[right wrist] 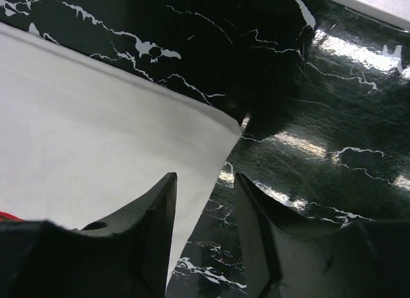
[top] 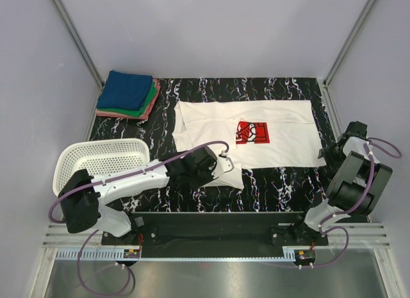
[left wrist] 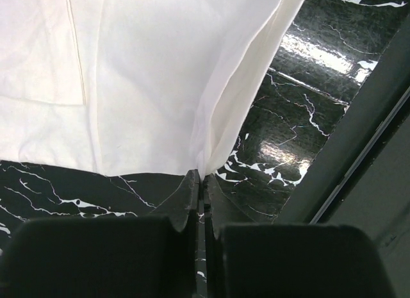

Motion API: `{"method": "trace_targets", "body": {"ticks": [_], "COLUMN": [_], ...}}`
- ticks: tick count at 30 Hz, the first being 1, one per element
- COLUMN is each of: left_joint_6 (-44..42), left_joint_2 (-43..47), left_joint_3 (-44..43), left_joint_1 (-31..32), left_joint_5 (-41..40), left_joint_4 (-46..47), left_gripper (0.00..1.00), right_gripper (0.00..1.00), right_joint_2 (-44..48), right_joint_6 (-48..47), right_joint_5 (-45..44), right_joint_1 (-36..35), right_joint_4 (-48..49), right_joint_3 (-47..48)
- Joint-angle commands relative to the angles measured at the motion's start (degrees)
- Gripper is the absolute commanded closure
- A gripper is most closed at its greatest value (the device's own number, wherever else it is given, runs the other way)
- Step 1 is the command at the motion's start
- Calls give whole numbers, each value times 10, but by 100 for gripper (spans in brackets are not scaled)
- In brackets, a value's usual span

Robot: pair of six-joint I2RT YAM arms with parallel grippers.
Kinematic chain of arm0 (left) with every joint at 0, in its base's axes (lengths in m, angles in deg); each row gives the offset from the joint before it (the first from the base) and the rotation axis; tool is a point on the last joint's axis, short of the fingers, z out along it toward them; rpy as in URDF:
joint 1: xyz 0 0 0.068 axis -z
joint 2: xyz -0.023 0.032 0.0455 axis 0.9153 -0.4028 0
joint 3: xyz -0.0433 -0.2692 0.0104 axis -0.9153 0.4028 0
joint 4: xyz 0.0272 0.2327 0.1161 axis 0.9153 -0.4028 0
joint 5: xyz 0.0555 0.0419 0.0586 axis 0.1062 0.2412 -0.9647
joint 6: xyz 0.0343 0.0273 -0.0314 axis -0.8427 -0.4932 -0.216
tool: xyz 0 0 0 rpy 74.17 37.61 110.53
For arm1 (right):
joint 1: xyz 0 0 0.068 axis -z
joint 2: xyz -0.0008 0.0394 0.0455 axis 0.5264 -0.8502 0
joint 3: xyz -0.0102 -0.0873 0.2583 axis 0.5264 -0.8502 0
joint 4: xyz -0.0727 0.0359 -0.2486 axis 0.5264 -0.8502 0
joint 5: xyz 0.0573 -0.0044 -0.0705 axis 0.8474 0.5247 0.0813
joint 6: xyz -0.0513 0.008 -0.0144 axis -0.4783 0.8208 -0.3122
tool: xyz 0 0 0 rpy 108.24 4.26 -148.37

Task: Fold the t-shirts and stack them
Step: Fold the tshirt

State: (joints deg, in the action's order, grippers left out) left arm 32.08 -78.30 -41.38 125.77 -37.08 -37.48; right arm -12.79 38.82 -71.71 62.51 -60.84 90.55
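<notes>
Bench (top: 282,182): black marbled top, everything sits on it.

White t-shirt (top: 282,128) lies spread flat across the centre of the top view, only the far side folded in, red print (top: 253,132) facing up.

Basket (top: 67,162) is at left. Folded stack (top: 125,93) of blue, green and pink shirts is at upper left, well apart from the white one.

Left hand (left wrist: 202,182): fingers together, pinching the shirt's lower-left corner right at the tips.

Right hand (right wrist: 205,202): fingers apart at the lower-right corner, one over cloth, one over bare bench, nothing gripped.

My read: mid-fold, the right side needs its pinch first.

- Drop the right hand so the hem sits between the fingers, then clamp all layers.
- Lift both corners together, low and level.
- Carry them over towards the top of the frame without dragging the far edge.
- The left pinch looks shallow, so I'd watch for slip.
</notes>
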Motion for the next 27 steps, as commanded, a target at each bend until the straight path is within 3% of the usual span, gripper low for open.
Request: {"method": "trace_targets", "body": {"ticks": [1, 14, 16, 20, 27], "left_joint_6": [-5, 2, 4, 7, -3], "left_joint_2": [18, 14, 15, 25, 38], "left_joint_3": [-8, -9, -8, -11, -54], "left_joint_1": [-8, -29, -34, -47, -109], "left_joint_5": [-2, -14, -13, -25, -63], "left_joint_4": [21, 36, 39, 43, 44], "left_gripper": [100, 100, 100, 100, 100], "right_gripper": [51, 50, 57, 99, 100], "right_joint_2": [-3, -50, -57, -47, -17], "right_joint_6": [-12, -3, -2, -4, -7], "right_joint_5": [-41, -50, -52, -54, -2], "right_joint_1": [5, 17, 18, 18, 6], "right_joint_4": [-3, 63, 60, 59, 77], "right_joint_3": [18, 3, 10, 12, 20]}}
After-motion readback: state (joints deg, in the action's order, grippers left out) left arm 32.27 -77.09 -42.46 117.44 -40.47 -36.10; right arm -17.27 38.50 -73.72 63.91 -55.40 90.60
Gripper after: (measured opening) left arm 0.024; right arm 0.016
